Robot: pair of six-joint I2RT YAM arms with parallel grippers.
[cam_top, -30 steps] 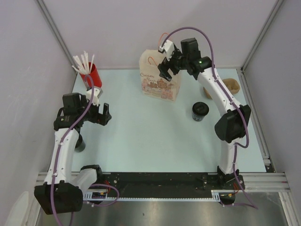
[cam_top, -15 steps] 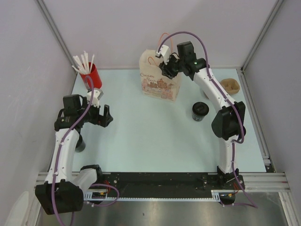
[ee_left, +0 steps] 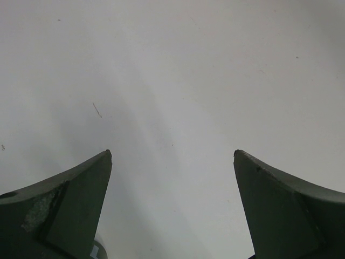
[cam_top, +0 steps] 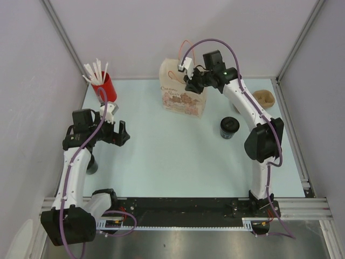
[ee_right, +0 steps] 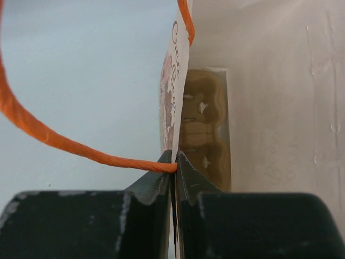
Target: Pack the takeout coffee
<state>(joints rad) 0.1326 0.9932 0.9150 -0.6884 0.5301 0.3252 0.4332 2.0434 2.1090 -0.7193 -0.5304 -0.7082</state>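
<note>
The takeout coffee [cam_top: 229,127], a small dark cup with a paler rim, stands on the table right of the white paper bag [cam_top: 183,100]. My right gripper [cam_top: 190,82] is at the bag's top right edge, well away from the cup. In the right wrist view that gripper [ee_right: 174,156] is shut on the bag's thin paper wall [ee_right: 175,81], just where the orange cord handle [ee_right: 81,148] ends. My left gripper [cam_top: 119,133] hangs open over the left part of the table. Only bare table shows between its fingertips [ee_left: 172,154].
A red cup of white straws [cam_top: 103,86] stands at the back left. A brown cardboard piece [cam_top: 264,98] lies at the right edge. A dark round piece [cam_top: 91,164] sits partly under my left arm. Brown cardboard [ee_right: 202,135] shows inside the bag.
My right gripper has moved slightly down at the bag's top edge and closed from wide open onto the paper. The left arm has barely moved.
</note>
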